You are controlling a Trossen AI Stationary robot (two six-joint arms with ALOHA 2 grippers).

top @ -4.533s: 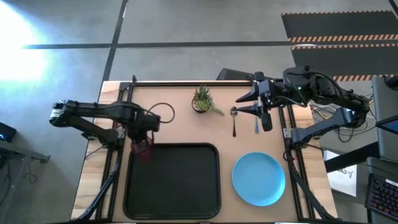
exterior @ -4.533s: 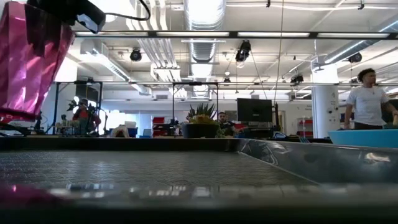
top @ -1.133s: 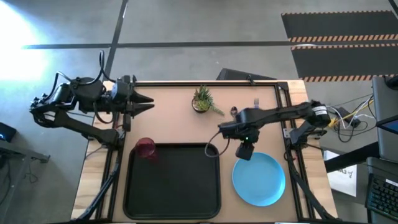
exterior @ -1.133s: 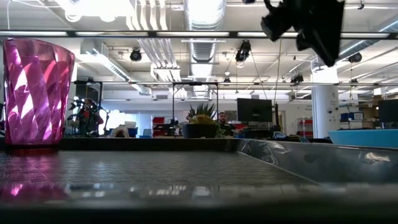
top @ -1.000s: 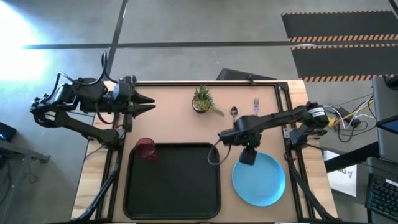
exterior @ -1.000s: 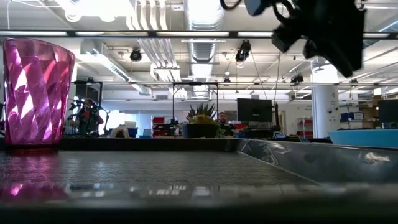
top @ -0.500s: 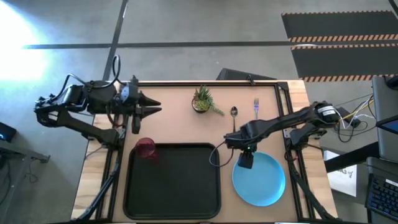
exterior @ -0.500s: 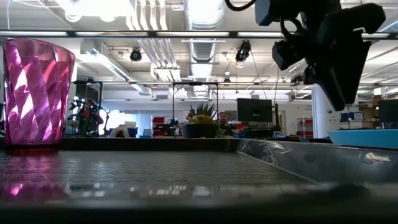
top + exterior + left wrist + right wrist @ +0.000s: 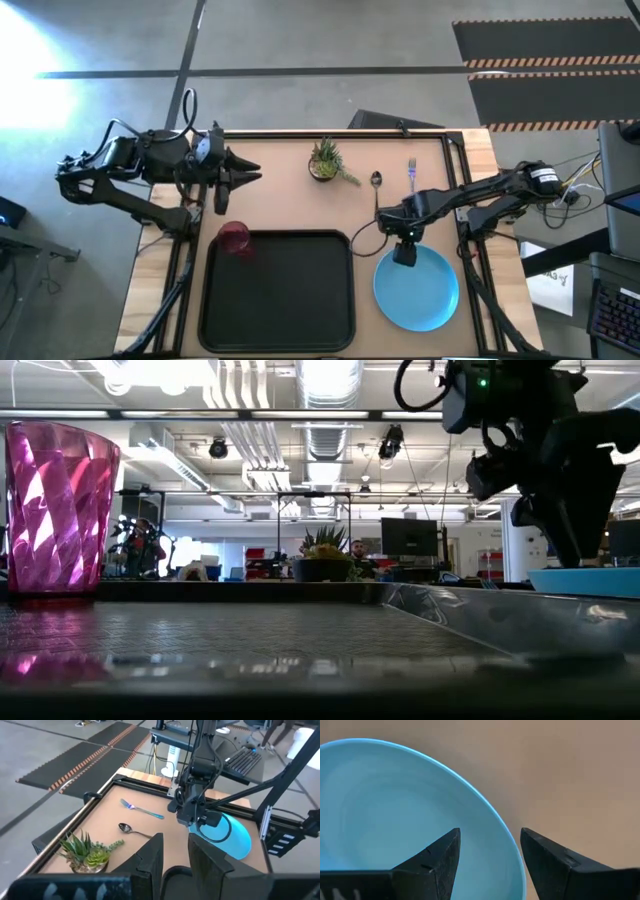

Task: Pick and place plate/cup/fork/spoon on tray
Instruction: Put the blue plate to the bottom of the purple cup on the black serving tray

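Now the right gripper (image 9: 404, 256), fingers spread wide, straddles the rim of the plate (image 9: 420, 290) near the tabletop's right front; it should drop until the rim sits deep between them, then close.

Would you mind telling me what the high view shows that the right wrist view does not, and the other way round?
Only the high view shows the tray, the cup standing on the tray's far left corner, the plant, spoon and fork on the table, and the left gripper waiting over the table's back left part.

Only the right wrist view shows the right gripper close up, jaws open astride the plate's rim.

Both show the plate on the bare table with the right gripper at its far edge.
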